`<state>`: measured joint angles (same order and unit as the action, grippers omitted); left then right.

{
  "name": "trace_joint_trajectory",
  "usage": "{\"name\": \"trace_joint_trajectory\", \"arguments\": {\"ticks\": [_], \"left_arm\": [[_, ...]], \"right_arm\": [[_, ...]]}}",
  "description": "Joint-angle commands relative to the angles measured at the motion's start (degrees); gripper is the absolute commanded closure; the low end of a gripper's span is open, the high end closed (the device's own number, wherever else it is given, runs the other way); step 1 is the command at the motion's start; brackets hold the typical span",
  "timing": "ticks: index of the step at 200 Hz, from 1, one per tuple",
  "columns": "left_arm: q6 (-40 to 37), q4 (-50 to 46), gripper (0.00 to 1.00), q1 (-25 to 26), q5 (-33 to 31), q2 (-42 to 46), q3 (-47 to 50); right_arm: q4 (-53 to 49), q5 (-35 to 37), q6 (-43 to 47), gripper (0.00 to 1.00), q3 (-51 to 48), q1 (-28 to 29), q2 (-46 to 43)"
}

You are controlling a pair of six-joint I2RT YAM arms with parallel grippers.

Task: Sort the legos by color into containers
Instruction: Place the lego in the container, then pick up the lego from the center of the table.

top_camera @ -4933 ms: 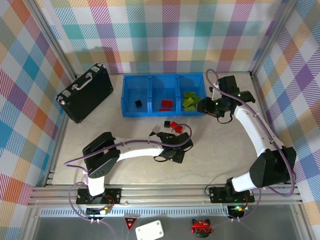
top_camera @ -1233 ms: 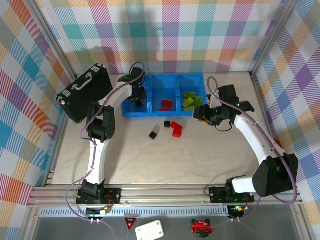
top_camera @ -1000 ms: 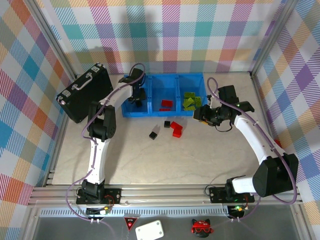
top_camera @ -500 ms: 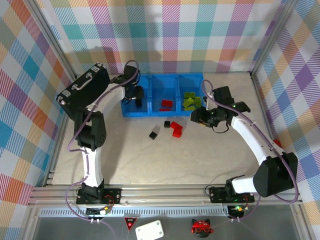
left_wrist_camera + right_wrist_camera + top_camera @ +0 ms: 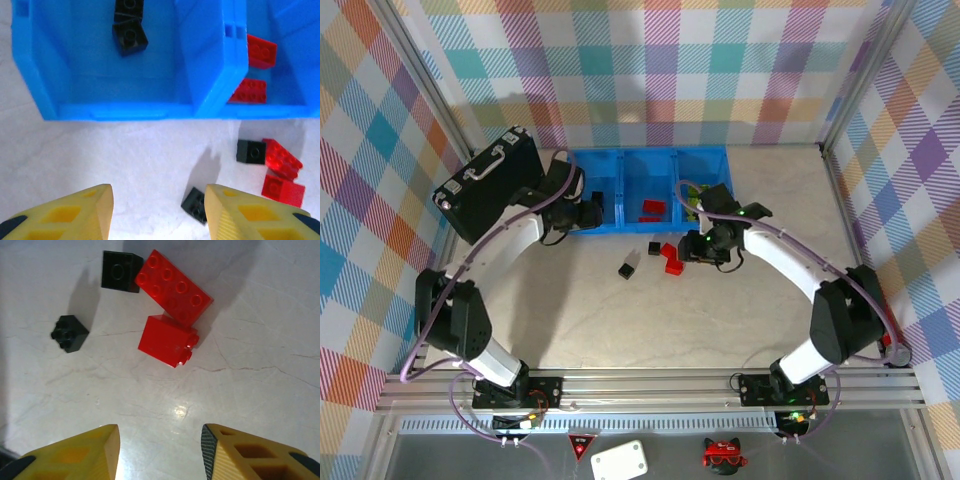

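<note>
From above, the blue tray (image 5: 623,180) lies along the far edge of the table (image 5: 620,330), near its middle, and a black briefcase (image 5: 490,185) sits toward the far left corner. The left gripper (image 5: 594,211) hangs at the near wall of the tray's left compartment. The right gripper (image 5: 690,246) hangs over the table just in front of the right compartment. Red legos (image 5: 652,207) lie in the middle compartment. Green legos (image 5: 691,206) lie in the right one, partly hidden by the right arm. Loose on the table just in front of the tray are two red bricks (image 5: 671,257), a black cube (image 5: 654,247) touching them, and a second dark piece (image 5: 628,268) a little apart.

In the left wrist view, the left gripper (image 5: 157,212) has its yellow fingers (image 5: 65,215) spread, with only table and a loose black cube showing between them. Two black cubes (image 5: 129,37) sit in the left compartment and two red bricks in the middle one. The loose pieces lie on the table to the right.

In the right wrist view, the right gripper (image 5: 160,447) is likewise spread and holds nothing. Ahead of it lie a long red brick (image 5: 173,286), a short red brick (image 5: 167,341) touching it, one black cube at the long brick's end, and another black cube (image 5: 69,333) apart to the left.
</note>
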<state>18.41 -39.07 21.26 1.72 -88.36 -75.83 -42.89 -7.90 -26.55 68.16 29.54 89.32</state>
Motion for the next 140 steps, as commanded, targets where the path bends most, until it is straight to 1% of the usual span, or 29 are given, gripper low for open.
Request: {"name": "trace_joint_trajectory", "arguments": {"ticks": [1,24,53,75,91,104,128,140], "left_arm": [[-0.3,-3.8,0.49,0.5,1.8,5.5,1.6],[-0.5,-3.4,0.49,1.5,3.5,8.9,4.0],[-1.3,-4.0,0.49,3.1,4.3,10.5,4.9],[-3.4,-5.7,0.49,4.2,4.8,11.1,4.9],[-6.2,-6.8,0.49,4.8,3.2,11.8,5.3],[-8.4,-6.7,0.49,4.9,1.9,12.9,6.4],[-11.3,-3.3,0.49,5.0,-0.5,15.9,10.0],[-12.3,-1.1,0.49,5.0,-0.4,17.2,11.6]], "right_arm": [[-0.3,6.1,-3.2,0.49,2.5,1.8,1.8],[0.8,8.7,-6.5,0.43,3.0,3.9,3.9],[-0.3,11.8,-9.7,0.38,5.8,6.5,8.2],[-0.2,13.4,-12.0,0.33,7.1,7.9,10.7],[0.6,14.5,-13.5,0.28,7.2,8.8,12.2],[1.0,15.5,-14.7,0.27,7.2,9.2,13.0],[1.5,17.2,-16.9,0.25,7.3,9.5,14.4],[2.4,17.2,-17.2,0.25,7.5,9.7,15.1]]}}
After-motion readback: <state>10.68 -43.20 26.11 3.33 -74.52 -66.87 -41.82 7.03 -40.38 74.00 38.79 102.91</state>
